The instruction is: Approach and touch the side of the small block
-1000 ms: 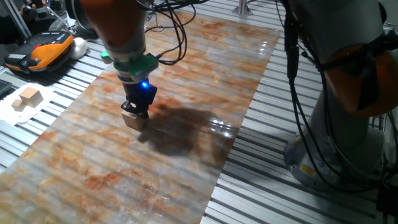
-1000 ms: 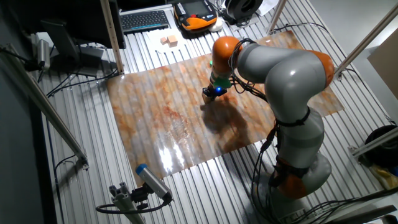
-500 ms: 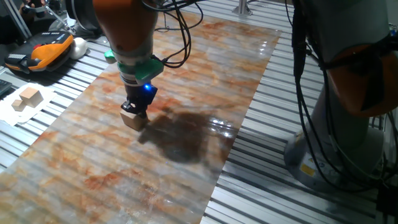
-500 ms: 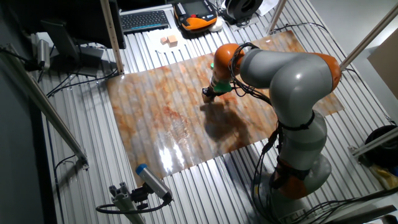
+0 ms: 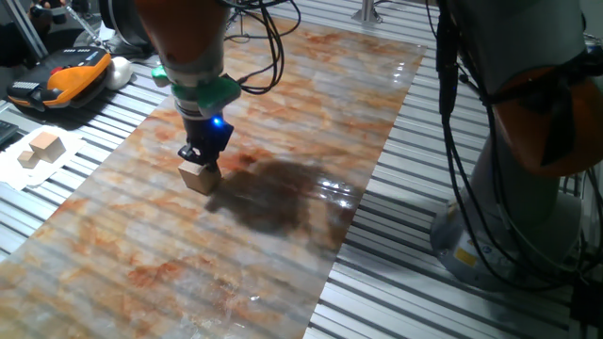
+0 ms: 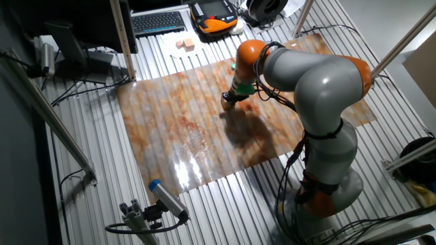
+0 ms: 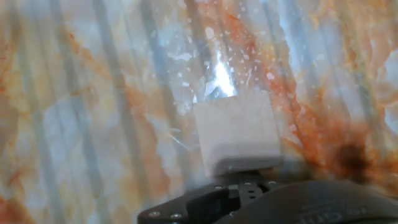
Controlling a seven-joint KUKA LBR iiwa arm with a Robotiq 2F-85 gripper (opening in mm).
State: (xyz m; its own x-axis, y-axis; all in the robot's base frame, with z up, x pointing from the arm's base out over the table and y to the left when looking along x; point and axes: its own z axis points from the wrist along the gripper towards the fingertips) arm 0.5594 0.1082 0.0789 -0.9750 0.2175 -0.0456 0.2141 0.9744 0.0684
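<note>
**A:** Which step are you on?

**B:** You're at the very end of the approach. The small block sits on the marbled mat, toward its 9 o'clock edge in the fixed view that shows the arm from close by, and the gripper hangs low, right over the block's far top edge. From the hand view, the block lies just ahead of the dark finger hardware, with its near face right at the metal.

**A:** So is it touching?

**B:** It looks like contact or a hair short of it; you can't settle that from these views. If there's a gap, your next move calls for only a slight, slow nudge toward the block's side, low enough to meet the face rather than ride over the top.

**A:** And the claw itself?

**B:** You can't tell how wide it stands. The fingertips are hidden. It doesn't seem to hold anything; the block rests on the mat.
</note>
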